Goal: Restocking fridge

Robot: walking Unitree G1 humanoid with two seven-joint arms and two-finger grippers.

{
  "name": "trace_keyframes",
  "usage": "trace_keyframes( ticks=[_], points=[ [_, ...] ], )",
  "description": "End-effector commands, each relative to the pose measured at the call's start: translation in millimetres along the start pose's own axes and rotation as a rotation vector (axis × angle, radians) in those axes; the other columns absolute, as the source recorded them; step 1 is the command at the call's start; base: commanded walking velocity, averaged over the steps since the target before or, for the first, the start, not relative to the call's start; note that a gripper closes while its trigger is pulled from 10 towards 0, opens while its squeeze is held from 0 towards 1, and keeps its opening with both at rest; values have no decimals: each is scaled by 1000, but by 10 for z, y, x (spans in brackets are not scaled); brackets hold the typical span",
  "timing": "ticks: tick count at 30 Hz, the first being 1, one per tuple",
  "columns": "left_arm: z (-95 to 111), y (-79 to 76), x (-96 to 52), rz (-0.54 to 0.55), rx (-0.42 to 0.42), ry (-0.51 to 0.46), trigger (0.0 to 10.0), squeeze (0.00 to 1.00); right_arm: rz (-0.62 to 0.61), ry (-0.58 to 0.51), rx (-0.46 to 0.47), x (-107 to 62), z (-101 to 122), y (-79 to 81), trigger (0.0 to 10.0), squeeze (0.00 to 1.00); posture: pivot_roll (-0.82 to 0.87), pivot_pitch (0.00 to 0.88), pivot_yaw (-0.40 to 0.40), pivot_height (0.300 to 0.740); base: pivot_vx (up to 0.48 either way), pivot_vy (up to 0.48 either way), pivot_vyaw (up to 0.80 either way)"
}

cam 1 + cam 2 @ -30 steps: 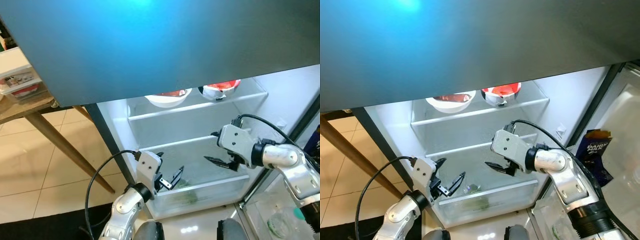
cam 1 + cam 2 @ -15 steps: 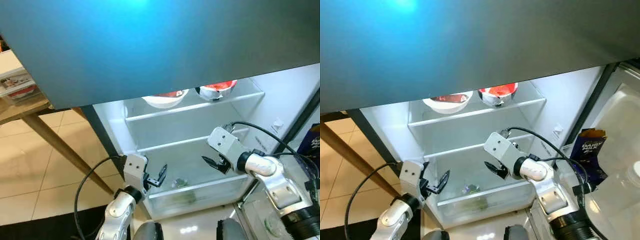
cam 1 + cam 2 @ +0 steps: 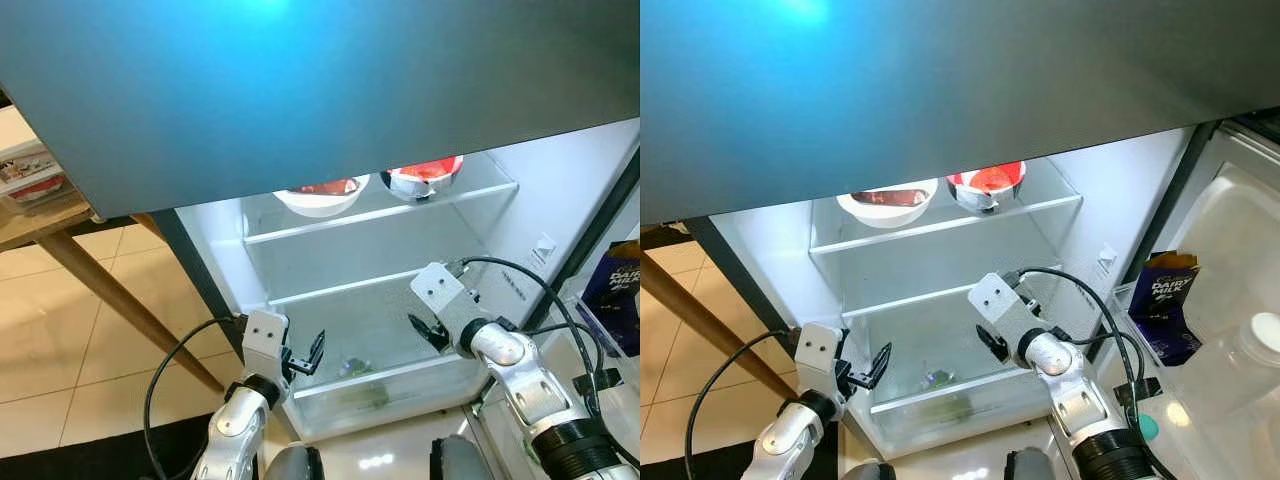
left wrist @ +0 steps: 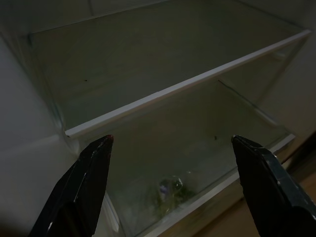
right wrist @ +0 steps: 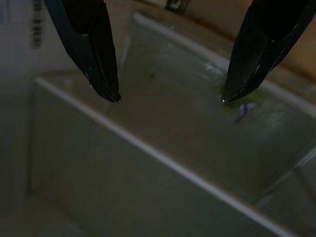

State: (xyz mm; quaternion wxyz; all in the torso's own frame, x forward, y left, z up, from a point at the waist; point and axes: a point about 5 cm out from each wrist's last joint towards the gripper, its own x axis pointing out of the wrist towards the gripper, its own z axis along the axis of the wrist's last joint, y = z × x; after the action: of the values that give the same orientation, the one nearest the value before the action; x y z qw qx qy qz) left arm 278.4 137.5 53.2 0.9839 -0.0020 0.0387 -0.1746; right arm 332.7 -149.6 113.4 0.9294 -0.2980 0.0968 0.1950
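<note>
Lit and open, the fridge (image 3: 470, 240) holds two bowls (image 3: 322, 196) on its top shelf. Left pincer (image 3: 306, 357) gapes wide, empty, at the lower shelf's front-left corner; right pincer (image 3: 428, 333) spread, empty, near its front-right edge.

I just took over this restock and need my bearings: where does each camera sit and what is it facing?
Left eye, head: looks down into the open fridge; left gripper, right gripper.
Right eye, head: same scene, plus chocolate bag in the door.
Left wrist: along its open fingers at the glass shelf.
Right wrist: between its open fingers, down at the crisper drawer.
Shared: the crisper's greens.
</note>
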Motion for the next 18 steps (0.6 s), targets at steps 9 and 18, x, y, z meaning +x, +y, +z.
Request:
trace_keyframes(
  ticks=[9,18],
  points=[
    [-305,120,-127,83,-4,171,10000,0,88,311,439,-199,-779,582,10000,0,-83,140,55,621,0,0,0],
    [-528,166,-274,128,-63,269,10000,0,-51,439,685,-404,-1198,660,10000,0,-81,139,65,621,0,0,0]
  ],
)
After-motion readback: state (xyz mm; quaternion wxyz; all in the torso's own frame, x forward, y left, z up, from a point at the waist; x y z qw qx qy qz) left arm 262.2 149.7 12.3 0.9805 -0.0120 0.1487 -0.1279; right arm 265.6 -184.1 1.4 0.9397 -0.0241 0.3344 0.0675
